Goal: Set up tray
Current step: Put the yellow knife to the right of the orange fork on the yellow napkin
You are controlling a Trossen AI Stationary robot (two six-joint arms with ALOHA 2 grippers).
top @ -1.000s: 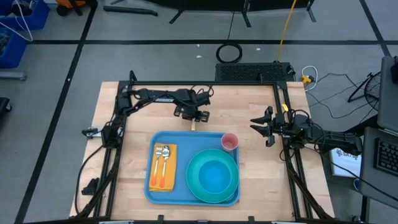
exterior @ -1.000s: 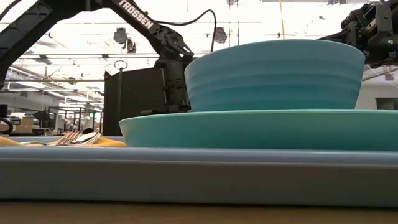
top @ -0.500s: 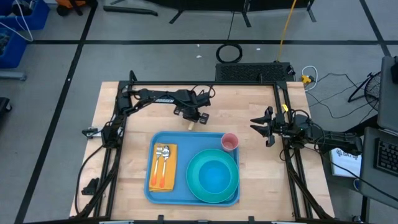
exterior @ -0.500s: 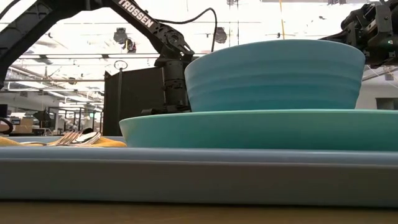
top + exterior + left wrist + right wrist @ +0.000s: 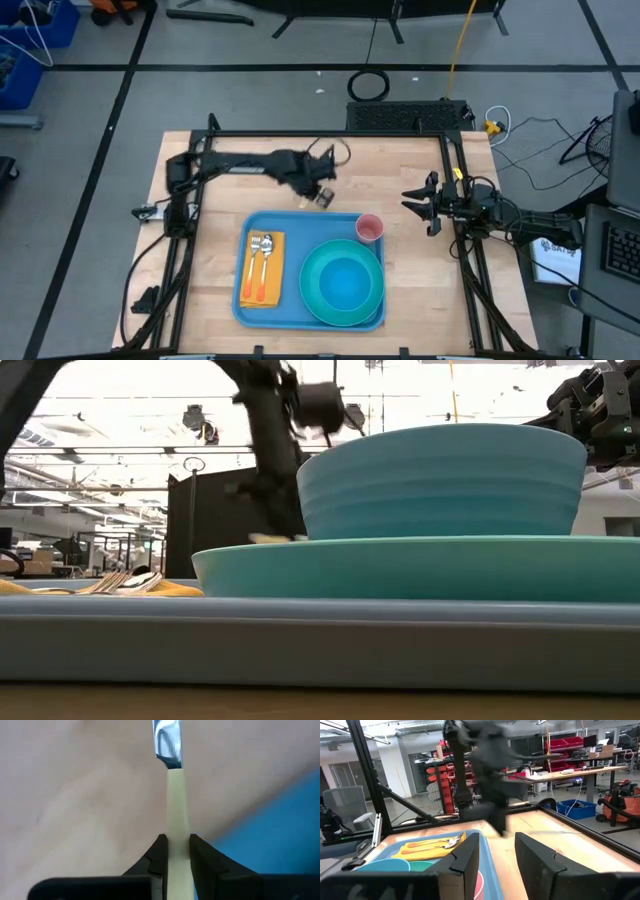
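- we've got the large flat light-blue plastic tray sitting at the near middle of the light wooden table, rounded corners and raised rim plain from above.
- on its left side lies a folded orange napkin with a metal fork and metal spoon on top, both with orange handles.
- on its right side sits a round teal plate with a teal bowl inside it, and a small pink cup stands in the tray's far right corner.
- the left gripper hangs over the table just beyond the tray's far edge, and we see its fingers clamped on a table knife with a cream handle and shiny metal blade.
- from the left wrist, that knife sits above bare wood with the blue tray to one side.
- the right gripper waits at the table's right edge, well apart from the tray, fingers partly open.
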